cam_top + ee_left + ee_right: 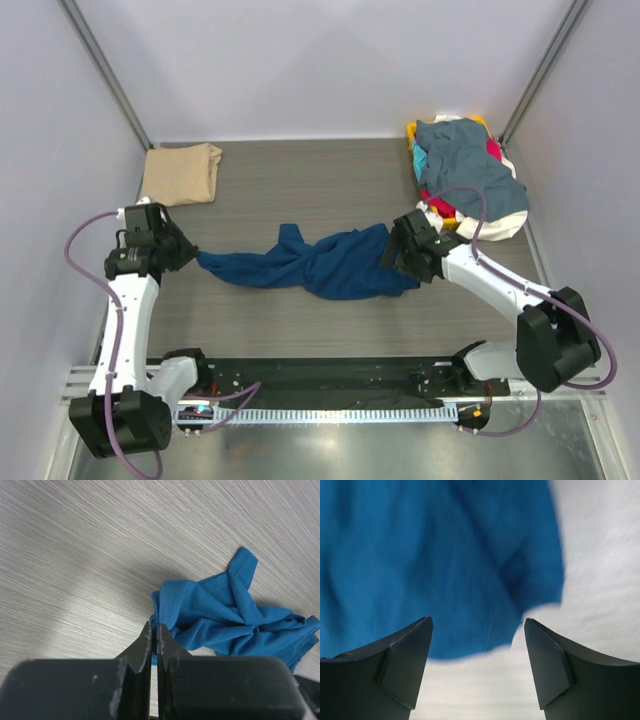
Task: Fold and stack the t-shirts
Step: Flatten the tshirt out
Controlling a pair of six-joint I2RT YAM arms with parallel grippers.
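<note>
Soft blue cotton: the navy t-shirt point(310, 262), bunched in a long twist across the middle of the table point(300, 190), between both arms. Pinched at its left end by the left gripper point(154, 628), jaws tight on a corner of cloth. Over its right edge, the right gripper point(477, 621), jaws wide, nothing between them. Looks light, limp and floppy; likely sags and creases wherever unsupported. Best taken at a hem corner or sleeve seam, not mid-panel.
</note>
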